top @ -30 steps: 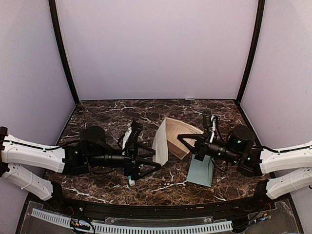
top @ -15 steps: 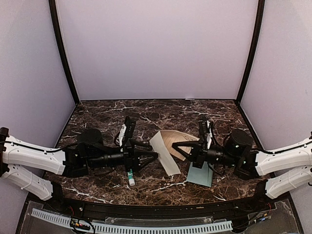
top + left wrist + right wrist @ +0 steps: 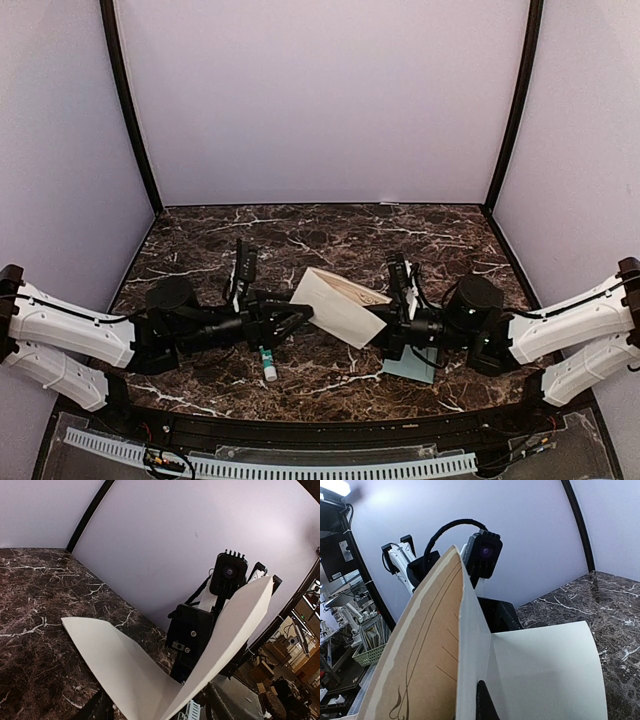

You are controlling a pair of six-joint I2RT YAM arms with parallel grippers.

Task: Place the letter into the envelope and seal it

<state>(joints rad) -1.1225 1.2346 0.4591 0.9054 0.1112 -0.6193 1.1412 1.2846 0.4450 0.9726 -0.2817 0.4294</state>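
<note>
Item: letter [image 3: 335, 298], cream printed sheet, bent in a V, held aloft just L of envelope [image 3: 412, 362]. Envelope lies flat on tabletop [image 3: 200, 240], partly under R gripper [image 3: 383, 322].
R gripper: pressed together on letter's edge.
L gripper [image 3: 300, 318]: jaws either side of fold; pinch unclear.
Advice: crease square, edges aligned, before inserting.
Envelope flap/opening hidden.

Pale teal envelope [image 3: 410, 363], cream sheet [image 3: 330, 303] with tan printed face, dark brown white-veined marble table [image 3: 200, 235].
</note>
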